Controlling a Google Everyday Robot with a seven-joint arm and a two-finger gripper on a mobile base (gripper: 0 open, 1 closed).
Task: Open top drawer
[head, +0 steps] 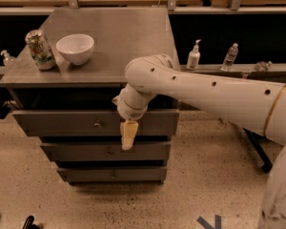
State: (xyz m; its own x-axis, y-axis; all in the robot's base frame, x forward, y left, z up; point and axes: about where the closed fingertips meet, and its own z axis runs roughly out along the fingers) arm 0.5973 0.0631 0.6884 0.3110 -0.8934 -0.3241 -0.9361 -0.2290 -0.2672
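Note:
The top drawer (62,123) is the widest gray front of three under the gray cabinet top, with a small metal knob (97,125) at its centre. It stands out a little further than the two fronts below. My gripper (128,136) hangs down in front of the drawer, to the right of the knob, its cream fingers pointing down over the gap between the top and middle fronts. It is apart from the knob. My white arm reaches in from the right.
On the cabinet top (124,42) stand a can (39,49) and a white bowl (75,48) at the left. A mid-sized drawer (76,151) and the smallest drawer (112,174) lie below. Bottles (194,56) stand on a ledge at the right.

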